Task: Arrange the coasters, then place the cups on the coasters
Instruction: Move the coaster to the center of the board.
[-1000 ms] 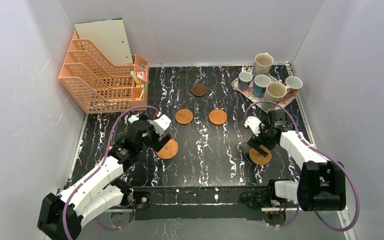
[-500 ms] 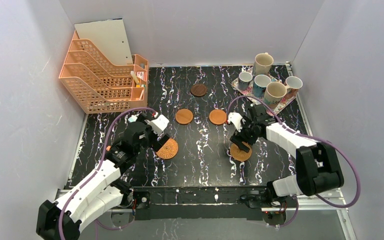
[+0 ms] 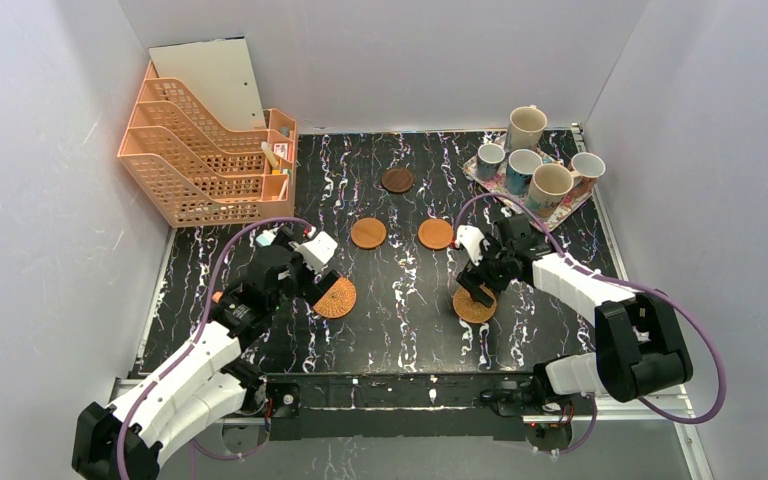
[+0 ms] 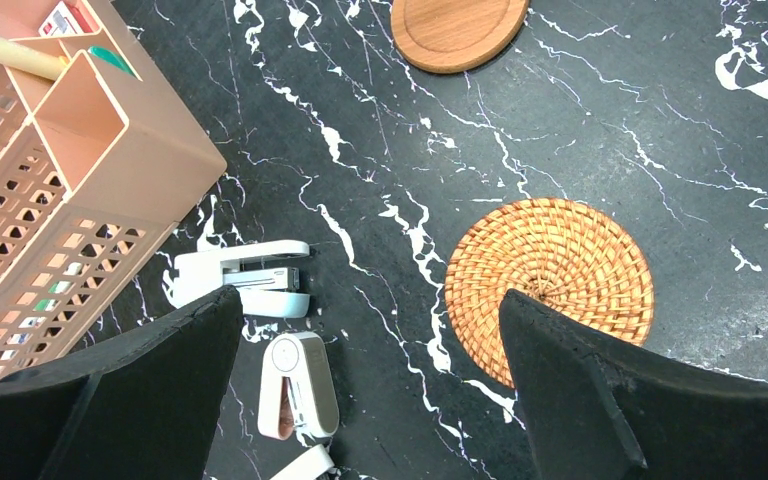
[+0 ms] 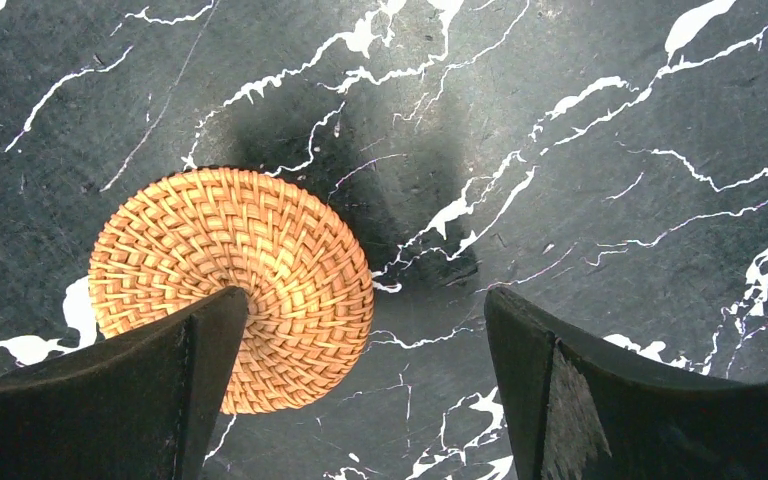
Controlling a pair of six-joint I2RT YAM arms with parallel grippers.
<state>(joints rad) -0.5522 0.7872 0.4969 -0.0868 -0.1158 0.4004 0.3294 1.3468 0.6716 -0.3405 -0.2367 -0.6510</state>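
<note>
Right gripper [image 5: 362, 305] spread wide, grasping nothing; one jaw overlaps a round, coiled wicker coaster [image 5: 260, 250] lying flat right of centre, toward the near edge of the black marbled tabletop [image 5: 610, 150]. Left gripper [image 4: 370, 298] also released, over the second wicker coaster [image 4: 560, 265].

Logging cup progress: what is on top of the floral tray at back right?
On the floral tray stand two large beige mugs, two blue mugs and one brownish-orange mug. They cover most of it; only patterned edges show. Anything beneath the mugs is hidden.

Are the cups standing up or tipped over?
Standing up. All five cups sit on the flowery tray with their open tops facing up.
</note>
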